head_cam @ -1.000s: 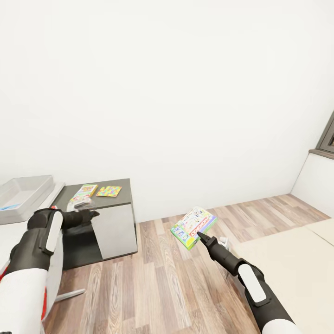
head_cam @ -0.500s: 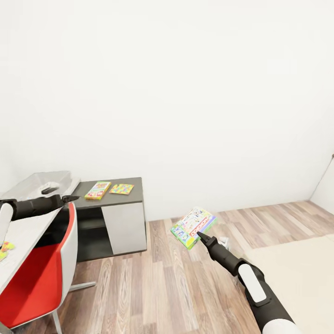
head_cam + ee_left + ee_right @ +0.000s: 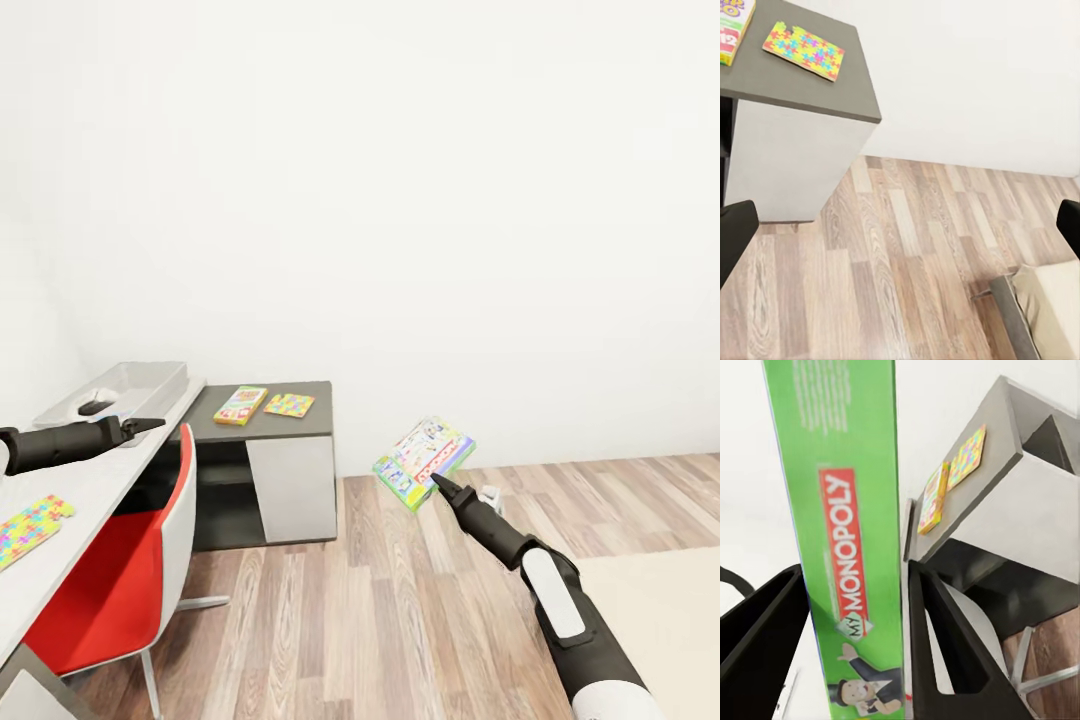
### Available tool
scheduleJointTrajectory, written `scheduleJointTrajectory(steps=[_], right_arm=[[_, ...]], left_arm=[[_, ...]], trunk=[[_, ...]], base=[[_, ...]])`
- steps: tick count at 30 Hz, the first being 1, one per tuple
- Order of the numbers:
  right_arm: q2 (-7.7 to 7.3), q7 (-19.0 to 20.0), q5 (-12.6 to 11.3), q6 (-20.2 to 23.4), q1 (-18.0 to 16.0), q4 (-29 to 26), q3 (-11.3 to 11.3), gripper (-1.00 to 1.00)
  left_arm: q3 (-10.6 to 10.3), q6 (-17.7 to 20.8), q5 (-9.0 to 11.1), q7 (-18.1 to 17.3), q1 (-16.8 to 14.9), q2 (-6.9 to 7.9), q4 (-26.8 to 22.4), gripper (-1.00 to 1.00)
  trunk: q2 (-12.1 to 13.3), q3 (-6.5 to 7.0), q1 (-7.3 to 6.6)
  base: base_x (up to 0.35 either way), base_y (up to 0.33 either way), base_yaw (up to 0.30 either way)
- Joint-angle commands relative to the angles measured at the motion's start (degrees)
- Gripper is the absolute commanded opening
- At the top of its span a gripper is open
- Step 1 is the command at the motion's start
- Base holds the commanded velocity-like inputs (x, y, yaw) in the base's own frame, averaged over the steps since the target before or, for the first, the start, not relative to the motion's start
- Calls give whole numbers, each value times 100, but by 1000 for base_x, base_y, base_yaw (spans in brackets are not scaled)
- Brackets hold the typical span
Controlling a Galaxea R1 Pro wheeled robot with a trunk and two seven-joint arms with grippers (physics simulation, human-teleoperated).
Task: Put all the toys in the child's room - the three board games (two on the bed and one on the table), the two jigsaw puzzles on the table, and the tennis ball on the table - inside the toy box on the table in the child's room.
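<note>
Change: camera has swung leftward since the earlier pictures, so more of the table (image 3: 110,470), the red and white chair (image 3: 130,560) and a jigsaw puzzle (image 3: 30,528) on the pale desk top have come into sight; the things themselves have not shifted.
Right gripper (image 3: 437,483): fingers closed on the green and white board game (image 3: 424,462) — in the right wrist view its green edge (image 3: 844,532) sits clamped between the two dark fingers, held in the air over the wooden floor (image 3: 380,620), well apart from the table.
Left gripper (image 3: 150,424): held out over the desk top near the toy box; its fingers stand apart with nothing between them in the left wrist view.
Toy box (image 3: 150,383): at the far end of the pale desk top; a small dark shape and a blue patch show inside, too unclear to name.
Dark side unit: a yellow-green and red board game (image 3: 241,405) and a second jigsaw puzzle (image 3: 289,405) lie side by side on its top, near the back edge, not touching.
Done: I cannot tell what is already in the box.
Left: by my reading, the carried game, the game on the side unit and both puzzles — the tennis ball is not made out.
</note>
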Motion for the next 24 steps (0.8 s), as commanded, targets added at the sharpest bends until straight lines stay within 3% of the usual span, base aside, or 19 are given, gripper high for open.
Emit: scheduleJointTrajectory(steps=[1,24], right_arm=[[0,1,-8,45,-5,-48,-10,-100],[-8,-29,-6,123,-8,-287,-9,-100]], left_arm=[[7,19,-27,-38,-8,0,0,100],[8,14,-28,-38,-8,1,0,100]], trunk=[[-14,-14,4],[-14,-13,4]], base=[[66,-56,15],[17,-7,8]])
